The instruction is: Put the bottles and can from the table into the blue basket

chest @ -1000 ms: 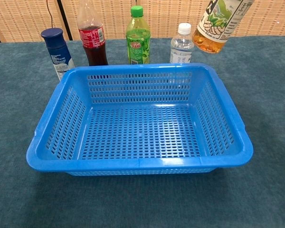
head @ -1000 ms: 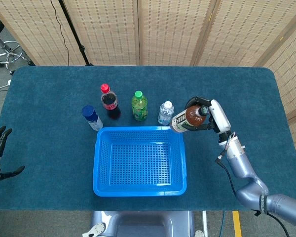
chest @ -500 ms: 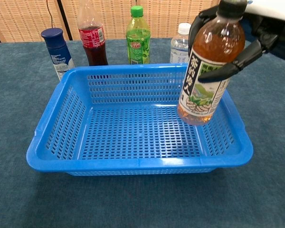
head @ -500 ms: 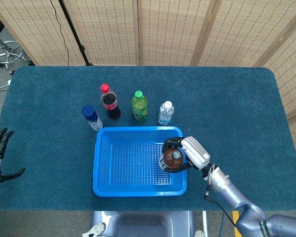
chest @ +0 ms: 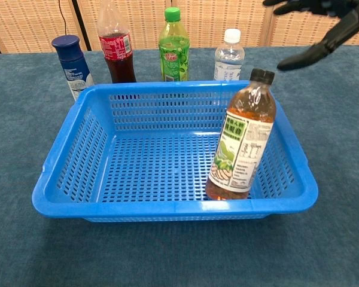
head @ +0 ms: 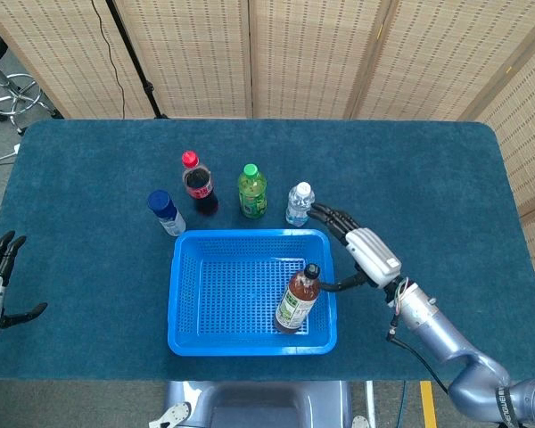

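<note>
The right robot hand [head: 357,242] is released, fingers spread; the tea bottle [head: 297,299] stands, apparently tilted, in the blue basket [head: 187,339] beside it. Next: grasp the nearby water bottle [head: 299,204].

A blue basket [chest: 72,143] of glossy moulded plastic, its walls and floor pierced with slots, sits on a table [head: 446,178] covered in matt, napped dark-teal cloth. The tea bottle [chest: 242,143] inside it is clear, shiny plastic with a printed label that looks like paper or film, hard to tell which. The cola bottle [head: 198,183], green bottle [head: 252,191] and water bottle [head: 299,204] share that transparent sheen. The blue can [head: 166,212] looks smooth, possibly metal. The right hand [head: 361,248] shows a glossy white shell and matt black fingers [chest: 311,57]; the forearm [head: 437,321] behind it is brushed silver metal.
</note>
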